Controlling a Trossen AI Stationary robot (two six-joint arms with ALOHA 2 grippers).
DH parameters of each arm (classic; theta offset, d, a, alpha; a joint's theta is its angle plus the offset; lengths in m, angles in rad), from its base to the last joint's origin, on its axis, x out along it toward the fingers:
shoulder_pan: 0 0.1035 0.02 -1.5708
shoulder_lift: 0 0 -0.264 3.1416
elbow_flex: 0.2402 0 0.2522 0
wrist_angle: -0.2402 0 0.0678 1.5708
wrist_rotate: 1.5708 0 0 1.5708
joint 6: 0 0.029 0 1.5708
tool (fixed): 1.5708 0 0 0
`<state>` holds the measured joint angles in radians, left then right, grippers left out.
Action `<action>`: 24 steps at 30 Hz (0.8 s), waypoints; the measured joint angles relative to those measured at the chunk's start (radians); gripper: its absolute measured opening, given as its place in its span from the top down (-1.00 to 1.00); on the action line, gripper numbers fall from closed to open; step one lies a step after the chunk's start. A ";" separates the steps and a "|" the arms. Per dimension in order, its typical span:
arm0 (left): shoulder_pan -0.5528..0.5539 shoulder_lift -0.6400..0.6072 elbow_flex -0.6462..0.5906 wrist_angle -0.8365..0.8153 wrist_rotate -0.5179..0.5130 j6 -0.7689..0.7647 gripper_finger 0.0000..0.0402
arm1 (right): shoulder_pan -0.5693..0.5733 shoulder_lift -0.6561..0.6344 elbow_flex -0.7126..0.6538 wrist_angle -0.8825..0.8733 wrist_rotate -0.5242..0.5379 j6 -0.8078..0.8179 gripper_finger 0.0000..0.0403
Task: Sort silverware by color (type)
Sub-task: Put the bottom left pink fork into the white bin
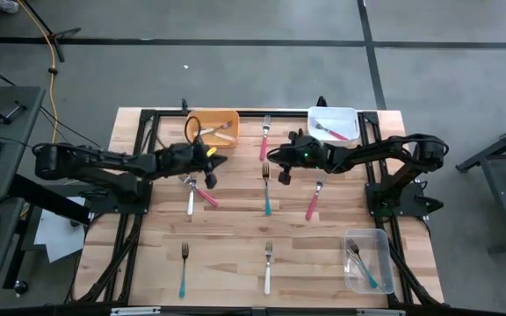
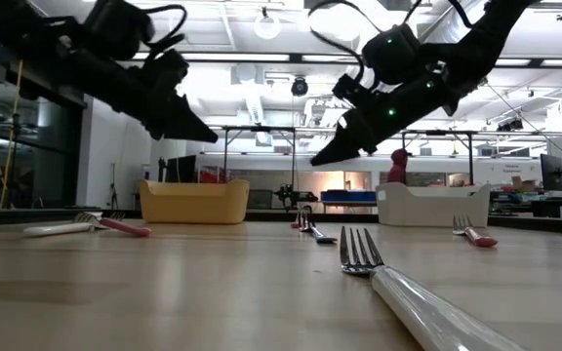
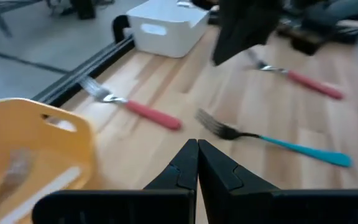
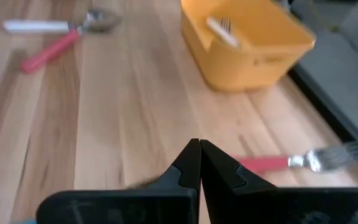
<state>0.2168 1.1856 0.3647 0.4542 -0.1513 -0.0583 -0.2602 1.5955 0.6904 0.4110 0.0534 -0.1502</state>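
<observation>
Silverware lies scattered on the wooden table [image 1: 235,237]: a red fork [image 1: 263,140] at the far middle, a teal fork [image 1: 267,191], a red fork [image 1: 313,202], a white fork [image 1: 191,198] crossed by a red one [image 1: 206,194], and nearer a teal fork [image 1: 184,269] and a white fork [image 1: 268,269]. My left gripper [image 1: 216,161] hangs shut and empty beside the yellow bin [image 1: 214,125], above the table. My right gripper [image 1: 276,158] is also shut and empty, over the table's middle, pointing at the left one. Both tips [image 3: 197,146] [image 4: 199,145] show closed.
The yellow bin holds a white fork [image 4: 219,30]. A white bin [image 1: 334,123] at the far right holds a red-handled piece. A clear bin [image 1: 365,260] at the near right holds a teal one. Black frame rails [image 1: 148,132] run along the table's sides.
</observation>
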 joint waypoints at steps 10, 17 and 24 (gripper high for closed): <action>-0.078 0.012 -0.084 0.114 0.000 -0.029 1.00 | 0.068 0.000 0.049 -0.177 0.026 0.142 0.96; -0.083 0.010 -0.065 -0.035 0.075 0.000 1.00 | 0.139 0.000 0.049 -0.192 0.026 0.161 0.60; -0.083 0.009 0.112 -0.550 0.115 0.035 1.00 | 0.220 0.000 0.049 -0.193 0.064 0.173 0.34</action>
<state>0.1341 1.1942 0.4765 -0.0957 -0.0367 -0.0238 -0.0404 1.5955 0.7399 0.2176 0.1177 0.0230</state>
